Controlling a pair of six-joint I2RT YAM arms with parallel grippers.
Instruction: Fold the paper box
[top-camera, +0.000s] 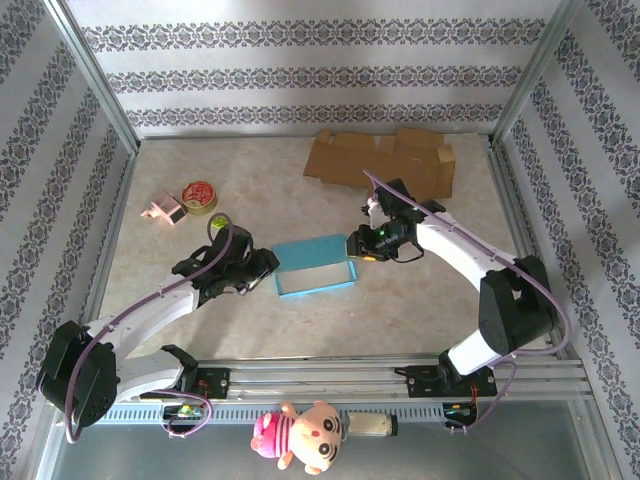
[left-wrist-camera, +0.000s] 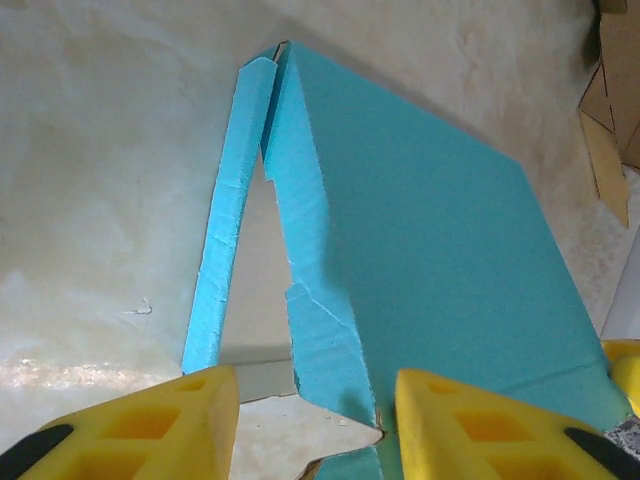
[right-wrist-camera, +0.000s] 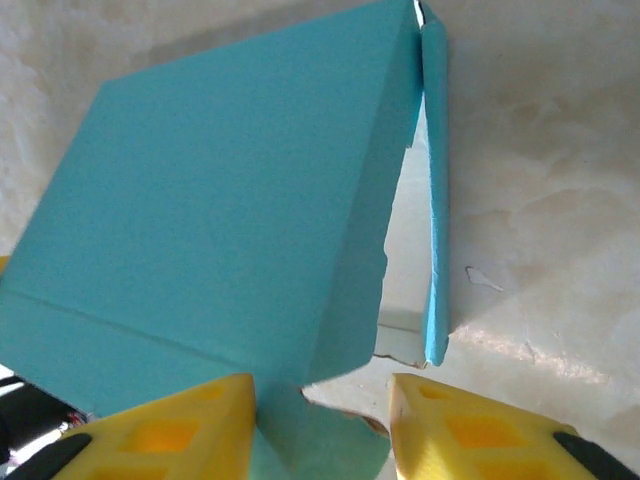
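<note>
Straddling the teal paper box (top-camera: 314, 266) from both short ends at mid-worktop (top-camera: 260, 190), left jaws and right jaws alike half spread around an end wall, neither visibly pinching, likely folding the lid down to close it. Shallow box, lid partly folded over, front still open, corners gaping.

You've got one blue paper box (top-camera: 315, 265), one flattened brown cardboard piece (top-camera: 380, 160) as far as it reads, one tape roll (top-camera: 199, 196), one small pink item (top-camera: 163, 210), one plush doll (top-camera: 300, 432). Two grippers: left gripper (top-camera: 265, 270), right gripper (top-camera: 355, 245), two yellow fingers (left-wrist-camera: 480, 430) each.
</note>
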